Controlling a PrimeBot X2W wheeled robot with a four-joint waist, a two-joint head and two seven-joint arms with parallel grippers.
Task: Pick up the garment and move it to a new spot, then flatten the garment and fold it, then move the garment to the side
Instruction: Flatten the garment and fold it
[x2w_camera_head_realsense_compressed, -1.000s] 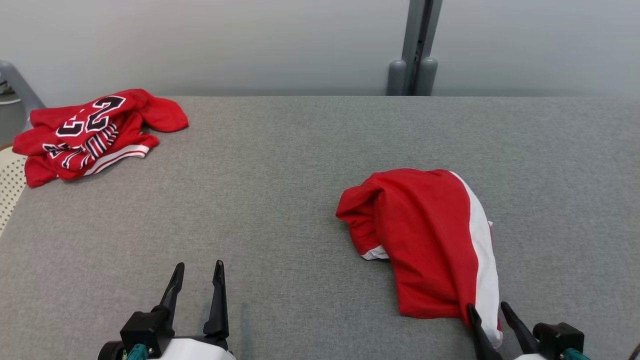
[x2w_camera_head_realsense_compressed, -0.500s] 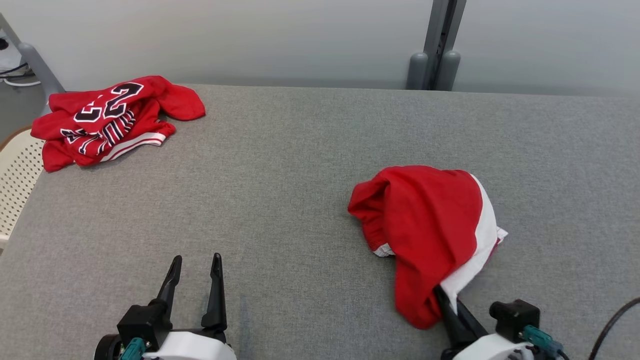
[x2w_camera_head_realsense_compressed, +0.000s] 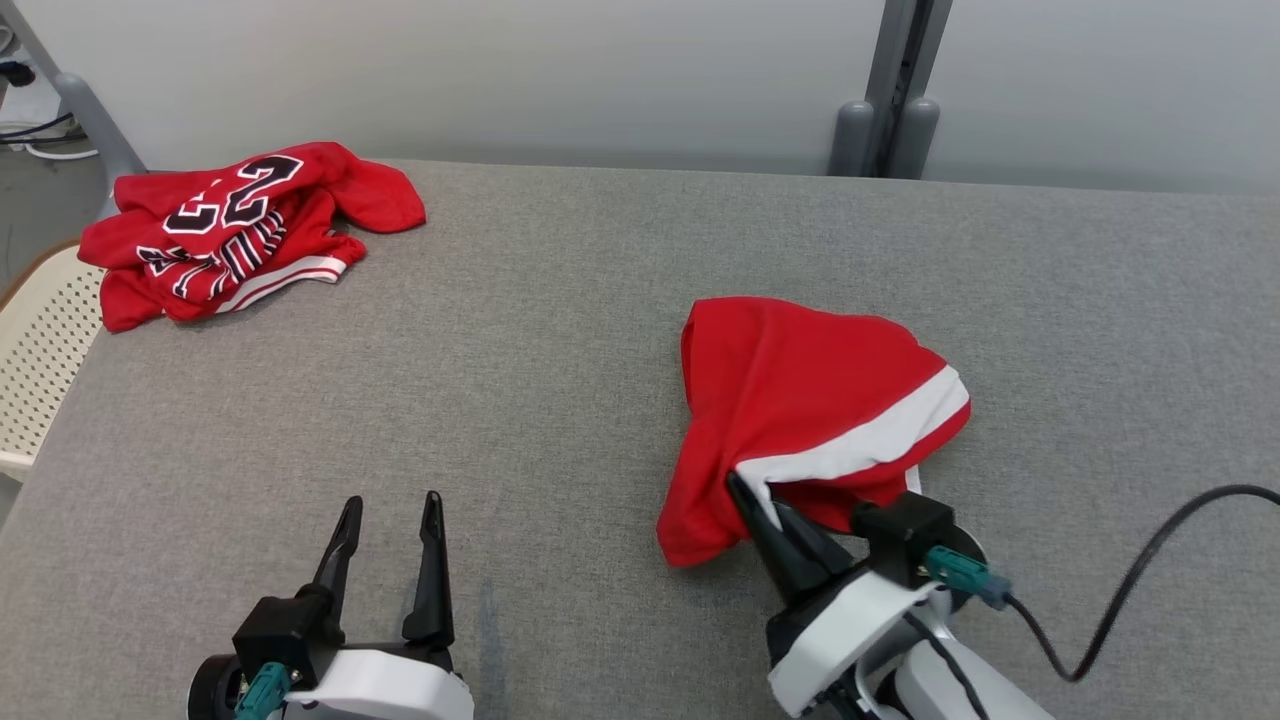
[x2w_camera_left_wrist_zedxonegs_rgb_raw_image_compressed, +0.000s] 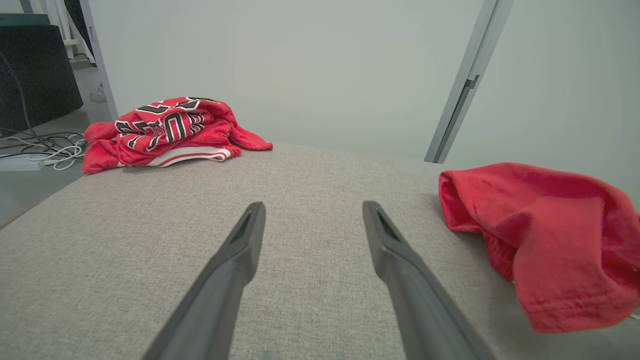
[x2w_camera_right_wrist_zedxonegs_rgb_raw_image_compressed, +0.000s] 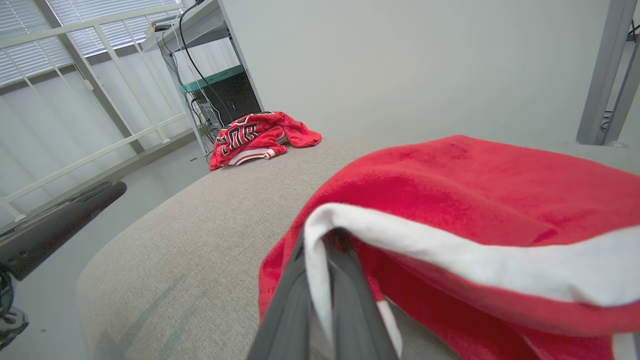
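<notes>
Right claw (x2w_camera_head_realsense_compressed: 742, 490) clamps the white stripe (x2w_camera_head_realsense_compressed: 860, 445) of the red shorts (x2w_camera_head_realsense_compressed: 790, 380), bunched just ahead; left claw (x2w_camera_head_realsense_compressed: 392, 500) stands apart, idle; relocating, flattening, folding remain.

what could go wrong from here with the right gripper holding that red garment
1. The right gripper pinches just the white stripe at the red garment's edge; so thin a bite may slip during the lift.
2. The rest lies bunched on the table, so it may drag and land crumpled.
3. The cable loops beside that wrist and might snag.
</notes>
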